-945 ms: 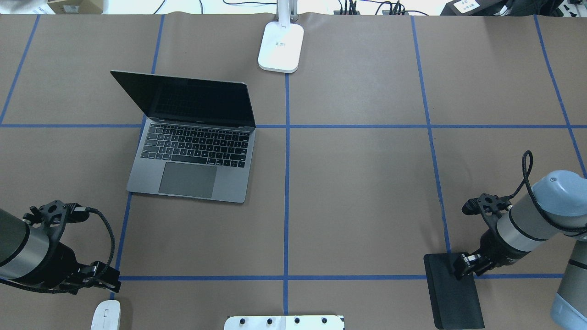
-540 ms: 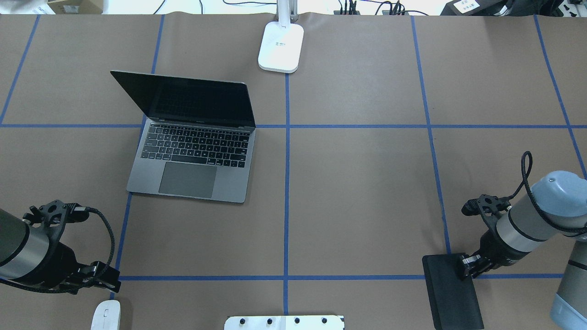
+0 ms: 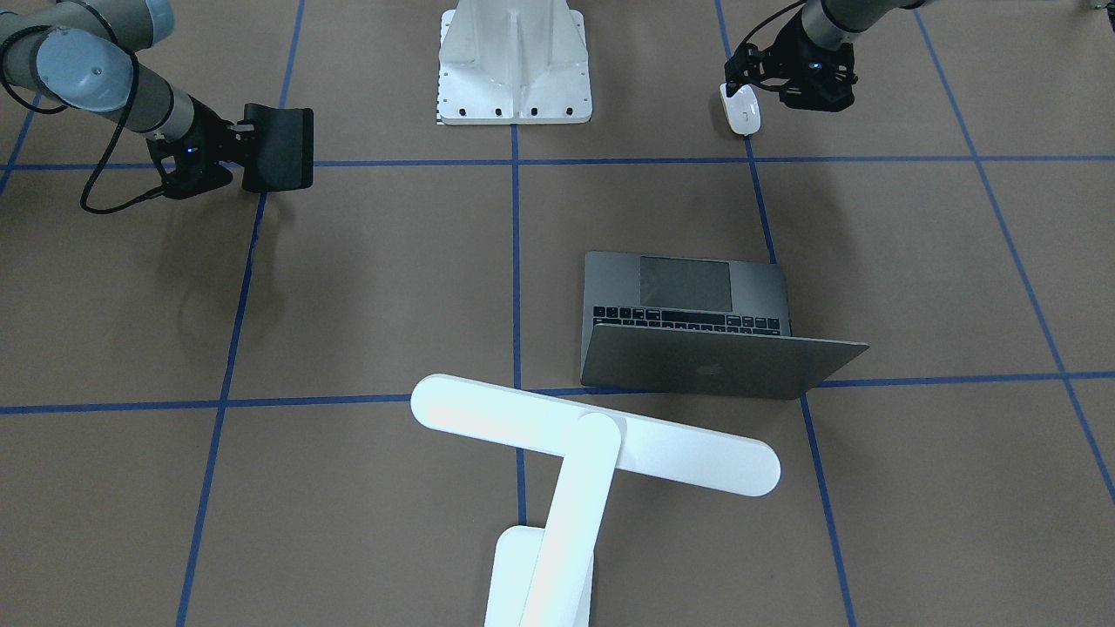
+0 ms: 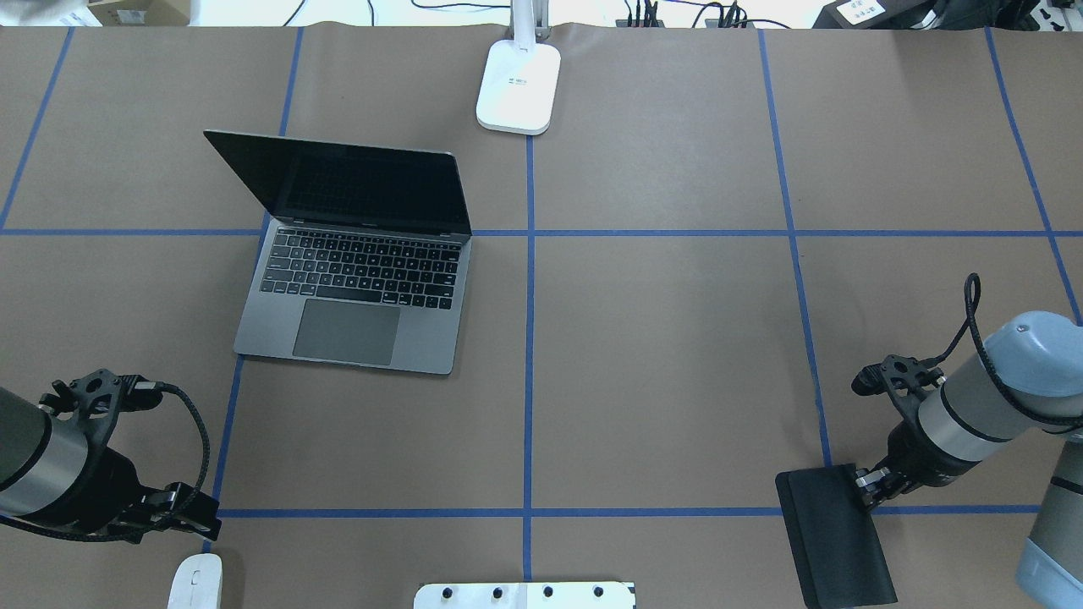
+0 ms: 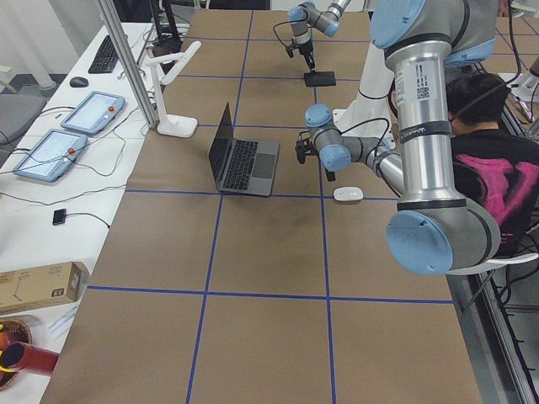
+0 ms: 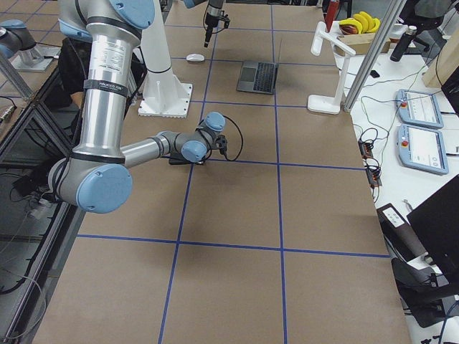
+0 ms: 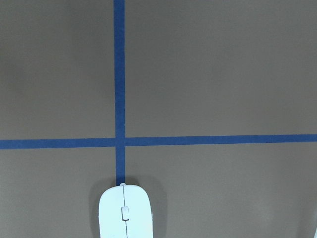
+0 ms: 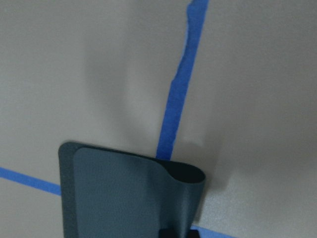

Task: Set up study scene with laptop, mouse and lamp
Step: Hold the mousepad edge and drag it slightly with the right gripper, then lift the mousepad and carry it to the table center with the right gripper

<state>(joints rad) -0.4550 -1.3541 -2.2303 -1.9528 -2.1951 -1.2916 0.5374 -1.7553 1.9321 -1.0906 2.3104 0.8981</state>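
Nearest the robot, the mouse [image 4: 195,584] lies flat on the table, short of the laptop [image 4: 355,279] and just past its left front corner, its nose on a blue tape line [image 7: 119,74]. The left gripper [image 4: 190,518] hangs just on the laptop side of the mouse, not touching it — its fingers are wide open. Also nearer the robot than the laptop, but well off to its right, the right gripper [image 4: 870,488] is clamped on the edge of a black mat [image 4: 833,537], and the pinched corner curls up. A white bolted pedestal [image 4: 525,595] sits between mouse and mat. The laptop stands open, screen dark, keys toward the robot. Beyond it and slightly to its right stands the lamp [image 4: 519,85], near the table's far edge.
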